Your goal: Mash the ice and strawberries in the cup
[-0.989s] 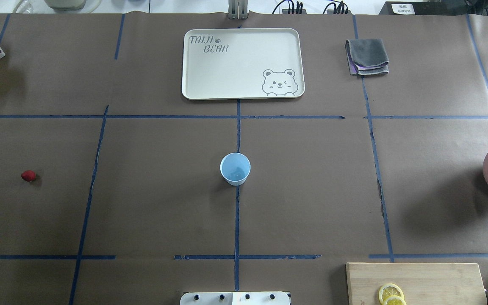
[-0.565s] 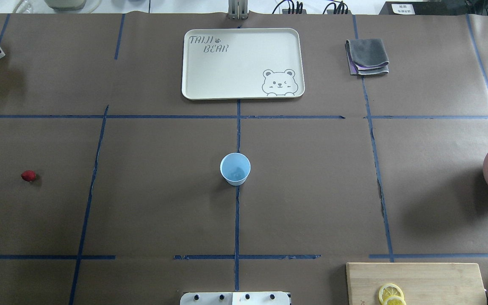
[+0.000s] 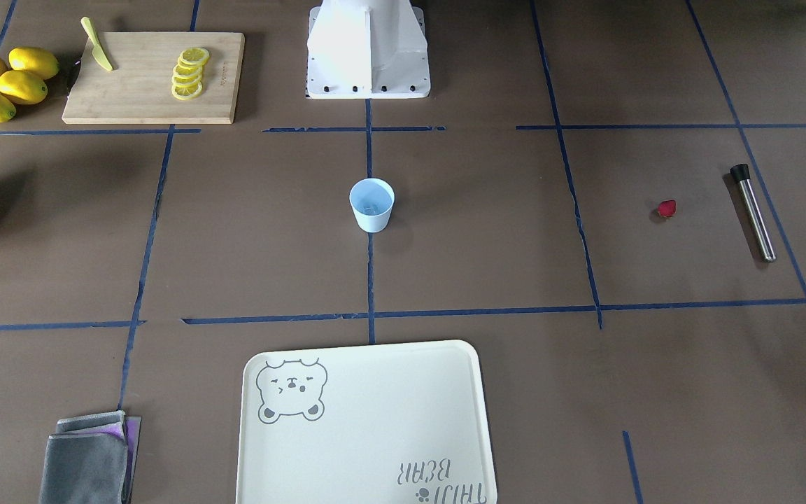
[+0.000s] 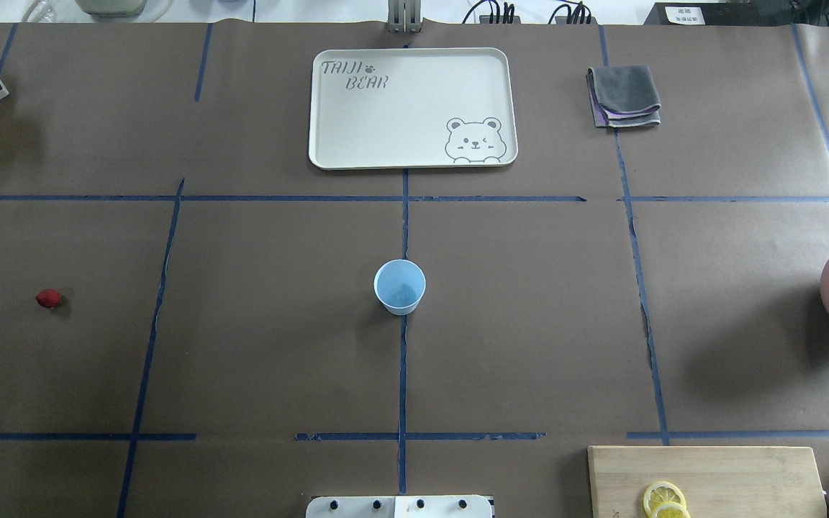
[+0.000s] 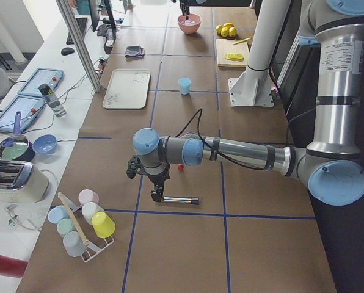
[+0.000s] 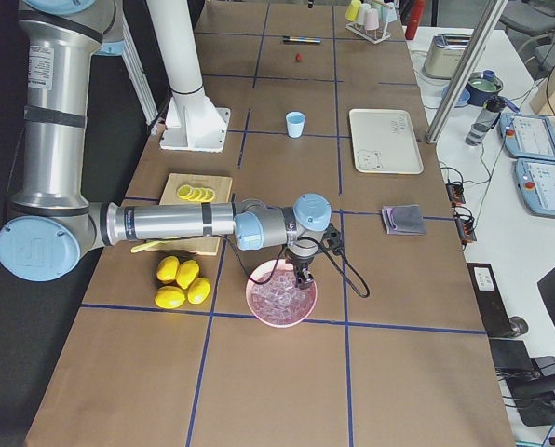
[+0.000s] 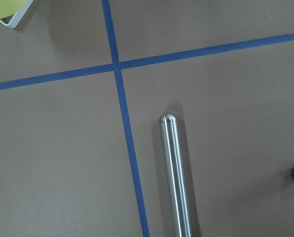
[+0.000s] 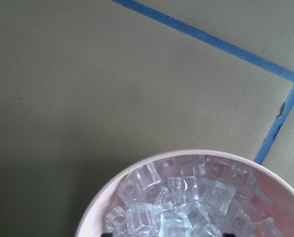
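Front-facing view: the cup point(image 3: 372, 204) stands upright at the centre of the table point(image 3: 487, 231), room all round; the strawberry point(image 3: 667, 208) lies well apart on the robot's left, near a steel rod point(image 3: 753, 213) whose long axis points toward the robot. Left side view: the left claw point(image 5: 156, 194) hangs over that rod, state not tellable. Right side view: the right claw point(image 6: 302, 277) hangs over ice point(image 6: 276, 296) in the pink bowl point(image 6: 279, 323), state likewise not tellable

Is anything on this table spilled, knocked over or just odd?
Nothing is spilled; the cup stands upright. One strawberry lies loose on the table, and the blue tape looks frayed in places.
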Robot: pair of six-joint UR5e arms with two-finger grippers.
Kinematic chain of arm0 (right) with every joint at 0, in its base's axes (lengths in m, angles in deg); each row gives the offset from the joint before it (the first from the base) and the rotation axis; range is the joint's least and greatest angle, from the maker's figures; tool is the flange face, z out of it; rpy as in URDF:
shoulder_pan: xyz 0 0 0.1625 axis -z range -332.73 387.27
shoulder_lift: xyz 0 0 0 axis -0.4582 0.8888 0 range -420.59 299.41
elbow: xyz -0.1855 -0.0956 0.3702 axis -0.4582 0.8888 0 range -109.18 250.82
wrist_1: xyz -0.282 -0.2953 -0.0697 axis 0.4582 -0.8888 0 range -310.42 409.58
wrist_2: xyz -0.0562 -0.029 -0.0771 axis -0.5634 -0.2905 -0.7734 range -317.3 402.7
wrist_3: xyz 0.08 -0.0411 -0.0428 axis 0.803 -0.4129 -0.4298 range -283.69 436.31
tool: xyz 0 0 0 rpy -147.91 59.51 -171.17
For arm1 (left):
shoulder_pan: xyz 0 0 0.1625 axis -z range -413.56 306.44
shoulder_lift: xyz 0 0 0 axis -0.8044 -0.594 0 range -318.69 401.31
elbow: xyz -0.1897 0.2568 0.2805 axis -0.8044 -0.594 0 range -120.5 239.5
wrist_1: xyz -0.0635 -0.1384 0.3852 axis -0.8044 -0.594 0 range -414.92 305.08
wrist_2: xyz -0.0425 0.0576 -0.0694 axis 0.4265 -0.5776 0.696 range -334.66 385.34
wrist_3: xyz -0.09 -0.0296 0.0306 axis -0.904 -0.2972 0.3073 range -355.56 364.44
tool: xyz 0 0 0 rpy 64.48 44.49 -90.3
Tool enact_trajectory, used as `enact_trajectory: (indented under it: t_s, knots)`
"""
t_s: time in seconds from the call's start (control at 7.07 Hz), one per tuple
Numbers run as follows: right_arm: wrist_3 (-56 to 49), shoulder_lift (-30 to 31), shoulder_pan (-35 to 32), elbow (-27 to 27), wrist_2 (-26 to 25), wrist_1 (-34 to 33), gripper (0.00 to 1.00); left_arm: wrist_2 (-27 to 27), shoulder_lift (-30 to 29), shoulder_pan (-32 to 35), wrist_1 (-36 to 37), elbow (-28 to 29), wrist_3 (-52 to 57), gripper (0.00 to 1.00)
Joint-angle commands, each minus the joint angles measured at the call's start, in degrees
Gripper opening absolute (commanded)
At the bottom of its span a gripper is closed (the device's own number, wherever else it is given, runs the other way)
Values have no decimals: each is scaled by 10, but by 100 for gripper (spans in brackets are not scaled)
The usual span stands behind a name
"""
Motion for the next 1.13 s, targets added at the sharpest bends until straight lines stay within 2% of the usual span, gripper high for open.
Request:
enact_trajectory:
  t_s: [0.0, 0.14, 0.99]
  knots:
    - [0, -10, 10, 14, -5, 1, 77, -1, 0, 0, 0, -1, 0, 100]
    - [0, -10, 14, 15, -7, 1, 72, -1, 0, 1, 0, -1, 0, 100]
    - [-7, -9, 33, 30, -17, 0, 69, -1, -2, 0, 0, 0, 0, 100]
